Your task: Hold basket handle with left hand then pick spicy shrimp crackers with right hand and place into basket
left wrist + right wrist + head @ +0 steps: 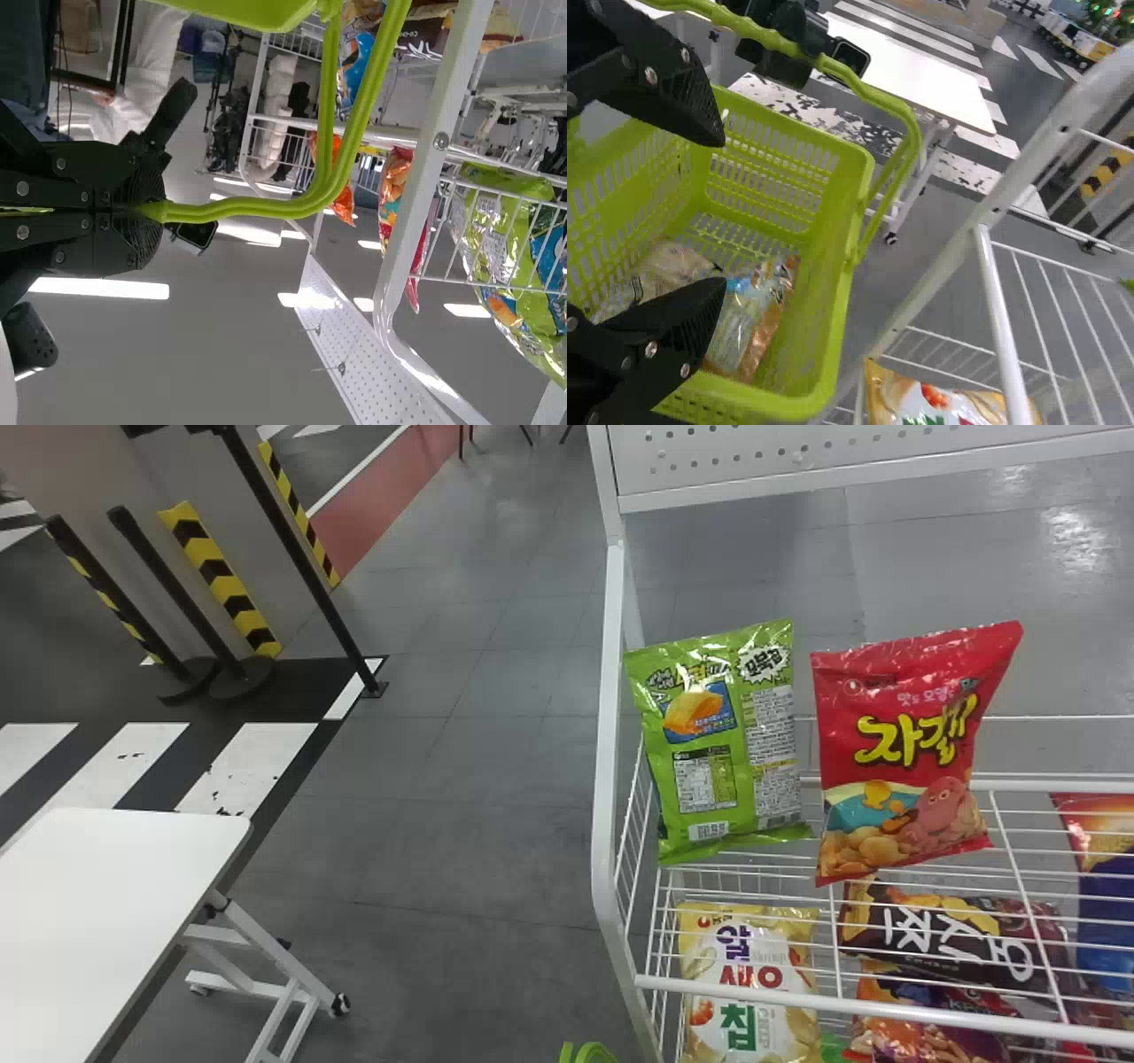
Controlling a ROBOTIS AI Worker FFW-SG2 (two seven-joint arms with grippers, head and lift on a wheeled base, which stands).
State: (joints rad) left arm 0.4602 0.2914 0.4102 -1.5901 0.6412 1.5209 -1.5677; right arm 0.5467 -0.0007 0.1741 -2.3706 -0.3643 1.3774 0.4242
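Observation:
The green basket handle (589, 1054) peeks in at the head view's bottom edge. In the left wrist view my left gripper (146, 211) is shut on the handle (266, 209). My right gripper (723, 212) stands open over the green basket (842, 177), with nothing between its fingers. Inside the basket lie a clear and orange packet (757, 310) and a brownish one, partly hidden by a finger. A yellow and white bag with a shrimp picture (753, 983) stands in the lower wire rack; its top shows in the right wrist view (939, 403). Which bag is the spicy shrimp crackers, I cannot tell.
A green bag (722, 744) and a red bag (908, 753) hang above the white wire rack (788, 1003). Dark and orange bags lie farther right. The rack's white side post (948, 252) stands beside the basket. A white table (106, 921) is at the left.

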